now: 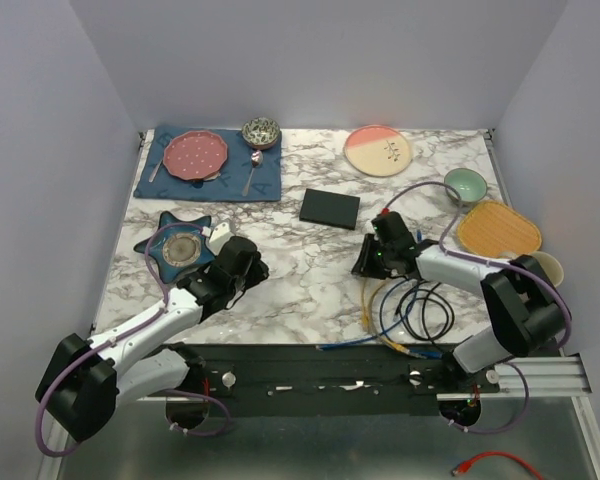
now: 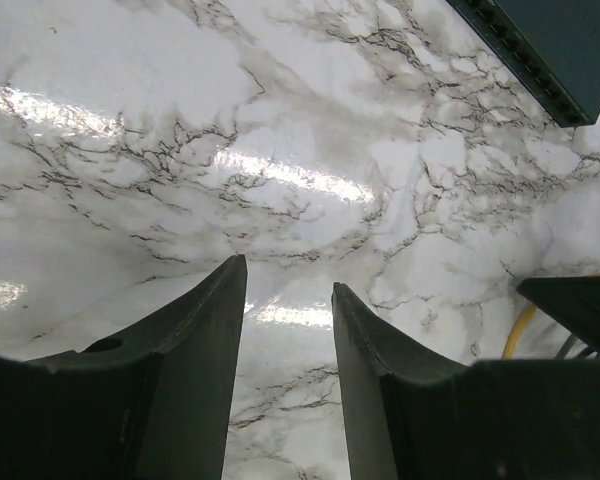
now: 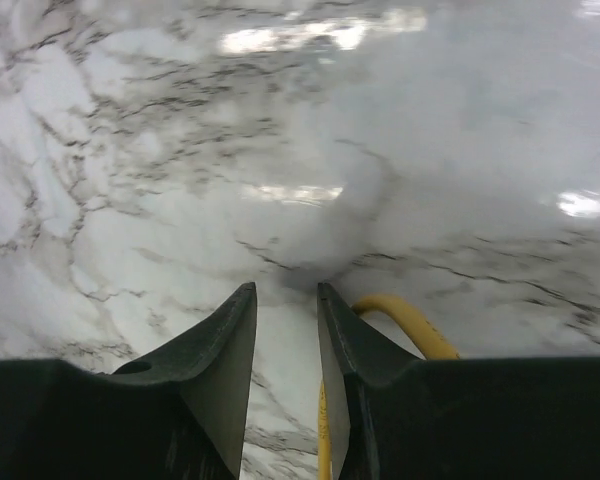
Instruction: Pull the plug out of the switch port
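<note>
The switch (image 1: pixel 330 207) is a flat black box lying on the marble table (image 1: pixel 300 290) at mid-table, and no cable reaches it in the top view. Its corner (image 2: pixel 550 50) also shows at the upper right of the left wrist view. The plug is out of sight in both wrist views. My left gripper (image 1: pixel 252 266) (image 2: pixel 288 275) hangs low over bare marble, left of and nearer than the switch, open and empty. My right gripper (image 1: pixel 364 264) (image 3: pixel 285 290) is open with a narrow gap just above the marble. A yellow cable (image 3: pixel 410 315) curves under its right finger.
A tangle of yellow, blue and black cables (image 1: pixel 405 305) lies near the right arm. A star-shaped coaster with a dish (image 1: pixel 180 248) sits beside the left arm. At the back are a blue mat with a pink plate (image 1: pixel 198 154), a plate (image 1: pixel 378 150), a green bowl (image 1: pixel 465 184) and an orange mat (image 1: pixel 498 228).
</note>
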Controlling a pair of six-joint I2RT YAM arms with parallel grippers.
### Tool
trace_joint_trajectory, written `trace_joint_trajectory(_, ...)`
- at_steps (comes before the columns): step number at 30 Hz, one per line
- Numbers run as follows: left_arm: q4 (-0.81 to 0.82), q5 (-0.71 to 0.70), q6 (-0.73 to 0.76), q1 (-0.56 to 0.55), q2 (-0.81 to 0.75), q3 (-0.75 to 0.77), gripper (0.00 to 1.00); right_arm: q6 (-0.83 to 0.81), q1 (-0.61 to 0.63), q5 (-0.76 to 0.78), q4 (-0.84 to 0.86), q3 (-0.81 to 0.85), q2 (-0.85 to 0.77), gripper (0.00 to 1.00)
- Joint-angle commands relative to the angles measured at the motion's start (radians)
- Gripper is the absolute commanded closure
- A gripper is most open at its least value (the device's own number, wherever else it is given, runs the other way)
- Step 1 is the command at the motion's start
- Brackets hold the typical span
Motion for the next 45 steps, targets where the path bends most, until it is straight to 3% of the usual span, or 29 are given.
trace_joint_trajectory(1, 0.041, 0.013, 0.009, 0.005, 0.025, 0.03, 0.5, 0.034, -0.078, 0.091, -0.128, -0.149, -0.099, 0.61)
trace_joint_trajectory(6, 0.032, 0.001, 0.023, 0.009, 0.039, 0.051, 0.5, 0.074, -0.098, 0.151, -0.159, -0.165, -0.267, 0.61)
trace_joint_trajectory(11, 0.029, 0.018, 0.081, 0.048, 0.066, 0.114, 0.48, 0.054, -0.096, 0.111, -0.058, -0.136, -0.57, 0.6)
trace_joint_trajectory(13, 0.028, 0.024, 0.083, 0.06, 0.086, 0.129, 0.34, 0.006, -0.096, 0.113, -0.059, -0.044, -0.586, 0.56)
trace_joint_trajectory(17, 0.047, 0.068, 0.06, 0.1, 0.137, 0.177, 0.2, -0.058, -0.096, 0.123, -0.076, 0.096, -0.485, 0.52)
trace_joint_trajectory(20, 0.055, 0.105, 0.04, 0.117, 0.196, 0.224, 0.18, -0.055, -0.096, 0.132, -0.077, 0.182, -0.404, 0.51)
trace_joint_trajectory(24, 0.046, 0.145, 0.015, 0.152, 0.323, 0.323, 0.2, -0.045, -0.102, 0.162, -0.076, 0.271, -0.211, 0.51)
trace_joint_trajectory(29, -0.031, 0.191, 0.032, 0.203, 0.476, 0.506, 0.24, 0.041, -0.167, 0.179, -0.047, 0.286, -0.124, 0.58)
trace_joint_trajectory(36, -0.014, 0.228, 0.014, 0.273, 0.649, 0.582, 0.28, 0.041, -0.295, 0.157, -0.039, 0.351, 0.069, 0.63)
trace_joint_trajectory(45, 0.07, 0.297, -0.006, 0.275, 0.899, 0.711, 0.33, 0.049, -0.302, 0.014, -0.045, 0.544, 0.368, 0.69)
